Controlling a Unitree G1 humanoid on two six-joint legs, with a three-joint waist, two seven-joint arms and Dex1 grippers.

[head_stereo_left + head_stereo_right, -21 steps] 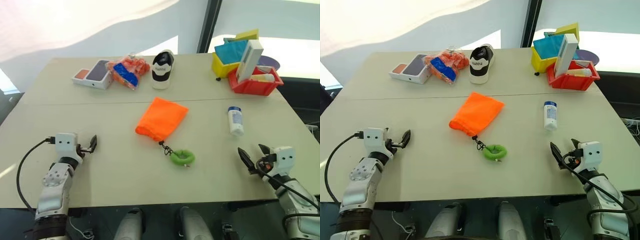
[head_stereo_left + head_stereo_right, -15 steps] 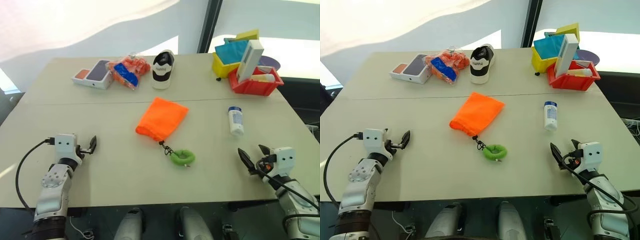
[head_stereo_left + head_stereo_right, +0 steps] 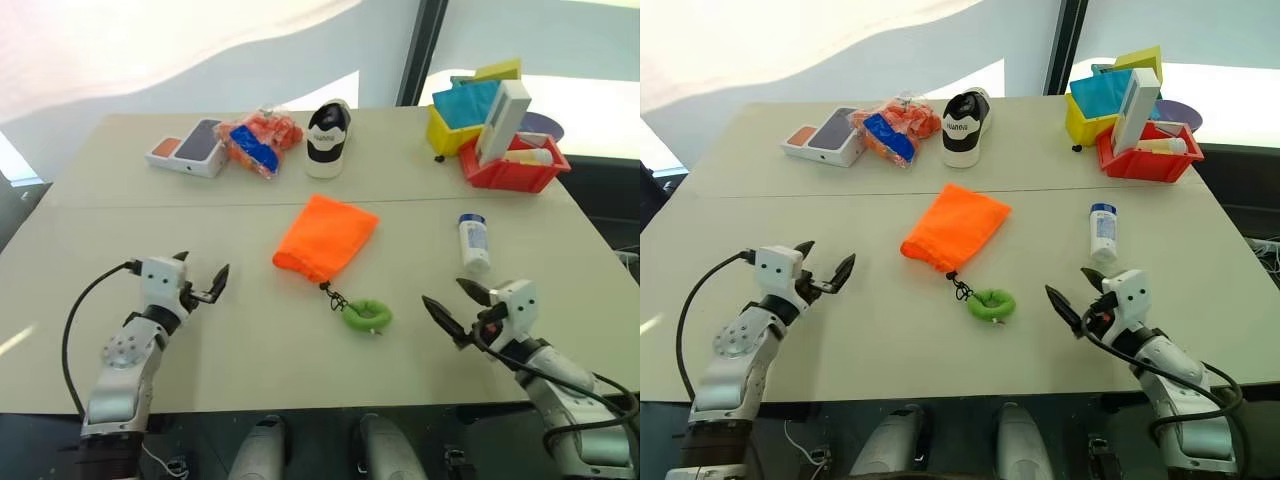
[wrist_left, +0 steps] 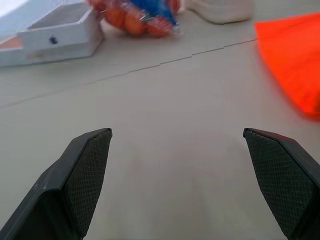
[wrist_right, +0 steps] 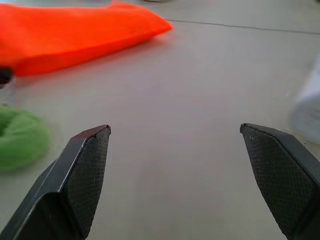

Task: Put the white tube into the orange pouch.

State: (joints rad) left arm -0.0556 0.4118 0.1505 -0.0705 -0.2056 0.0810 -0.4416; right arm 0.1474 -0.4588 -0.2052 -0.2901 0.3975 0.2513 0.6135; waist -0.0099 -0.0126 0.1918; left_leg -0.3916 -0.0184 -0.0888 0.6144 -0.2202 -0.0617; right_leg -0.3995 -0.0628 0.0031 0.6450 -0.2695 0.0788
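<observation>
Both hands, left hand (image 3: 200, 283) and right hand (image 3: 457, 305), hover spread and empty; white tube (image 3: 472, 242) lies on the counter (image 3: 250, 340), right of the orange pouch (image 3: 326, 237), not yet picked up.

Silver-grey arms with white wrist blocks, looping black cables, and textured black fingers (image 4: 85, 175).

Orange pouch (image 3: 325, 237): soft matt cloth, lightly creased. White tube (image 3: 473, 241): smooth plastic, faint sheen. Surface (image 3: 250, 330): matt beige laminate, seam visible. End effector fingers (image 4: 82, 175): black, cross-hatched grip texture, possibly rubber. Red bin (image 3: 510, 168): glossy plastic.
</observation>
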